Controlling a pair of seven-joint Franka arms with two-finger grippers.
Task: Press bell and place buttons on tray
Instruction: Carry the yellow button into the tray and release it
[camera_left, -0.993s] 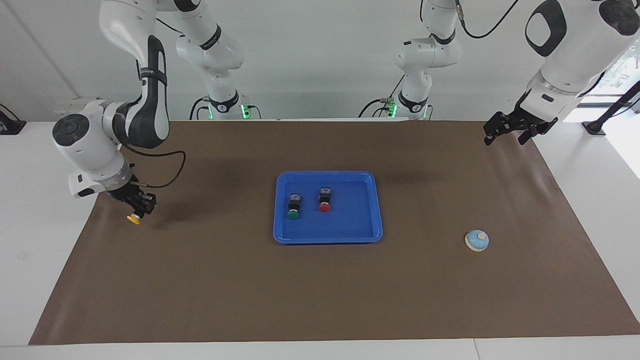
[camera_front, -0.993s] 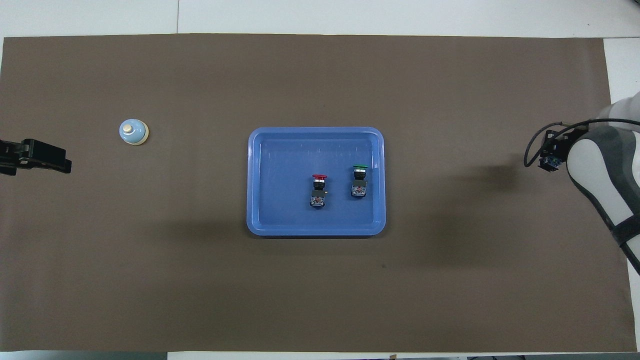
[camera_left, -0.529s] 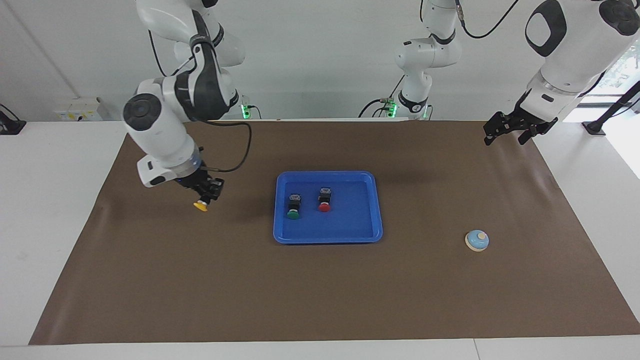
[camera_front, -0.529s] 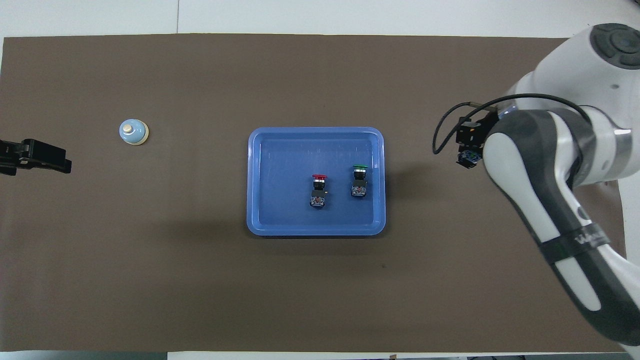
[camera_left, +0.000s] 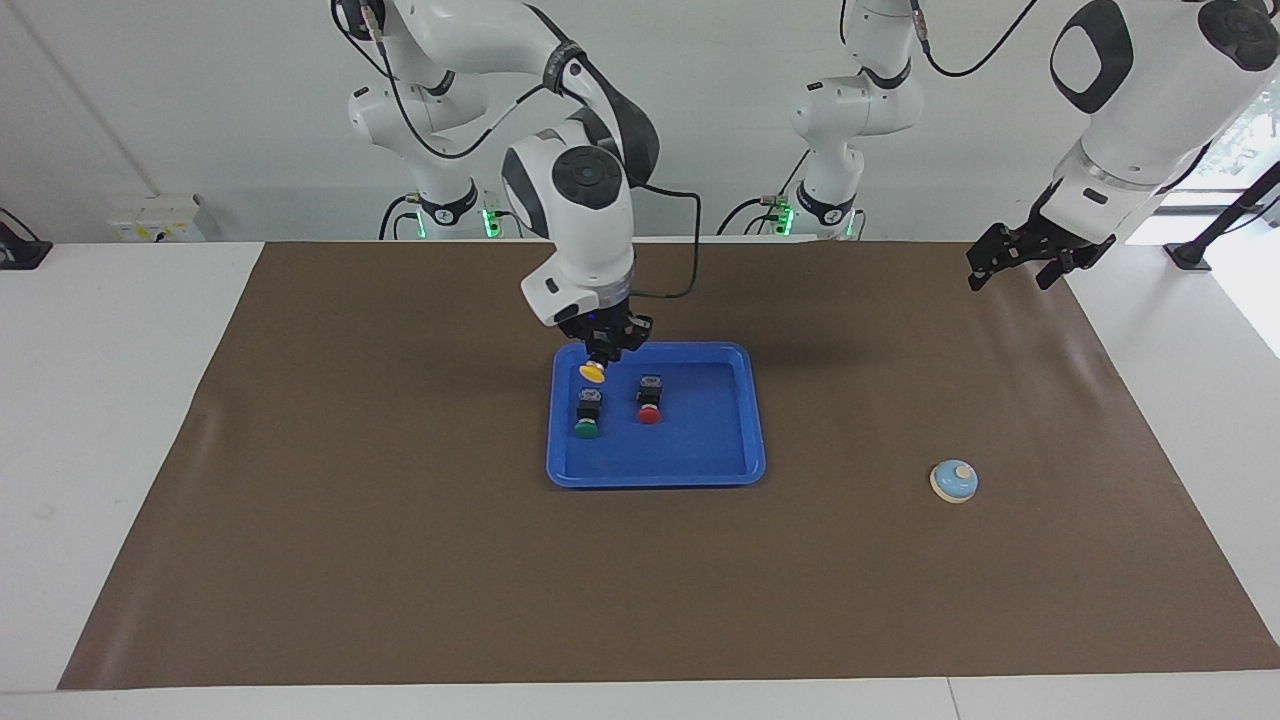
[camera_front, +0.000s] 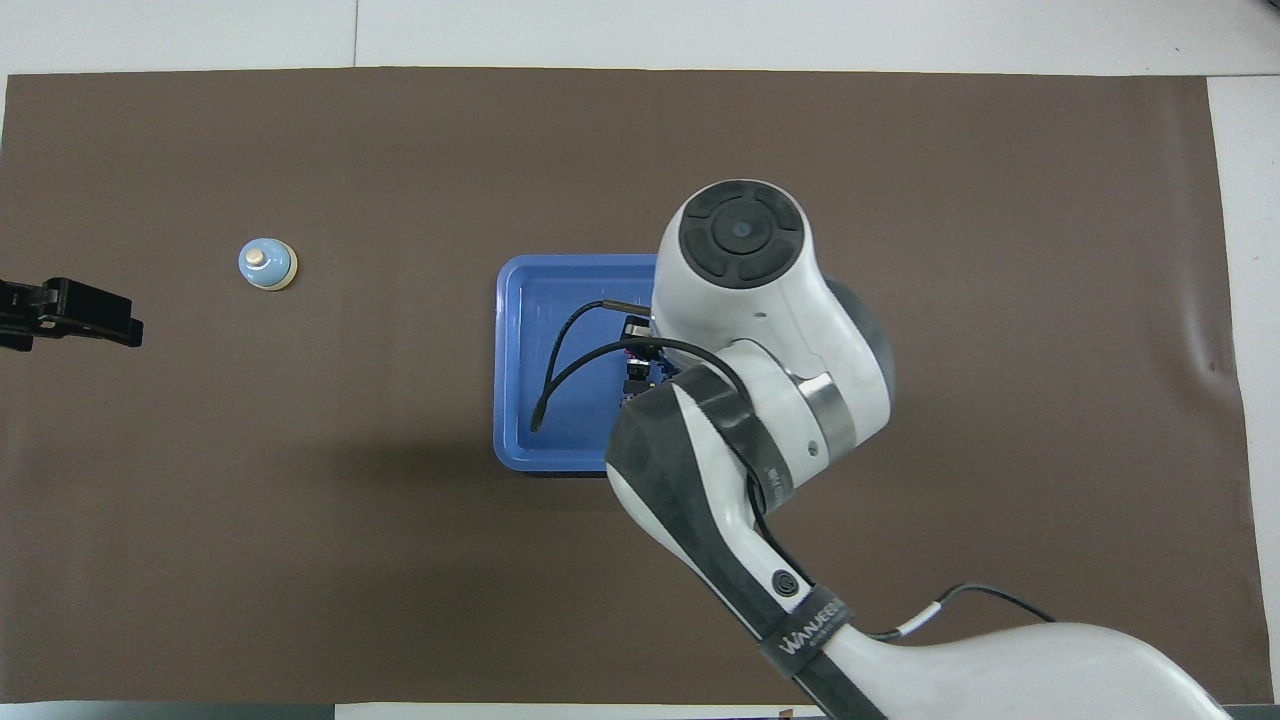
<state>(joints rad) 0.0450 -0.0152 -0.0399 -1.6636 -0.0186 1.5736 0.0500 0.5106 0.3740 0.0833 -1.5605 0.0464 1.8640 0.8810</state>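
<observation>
Right hand (camera_left: 603, 352) carried yellow button (camera_left: 592, 372) over tray (camera_left: 700, 472).

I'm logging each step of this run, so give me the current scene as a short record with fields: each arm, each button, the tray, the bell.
right gripper: shut on the yellow button, raised over the middle of the tray
left gripper: open, holds nothing, waits over the mat's edge at its own end
green button: lying in the tray
red button: lying in the tray, beside the green one
tray: mid-table, two buttons in it
bell: on the mat toward the left arm's end, untouched
buttons left to place: the yellow one
</observation>
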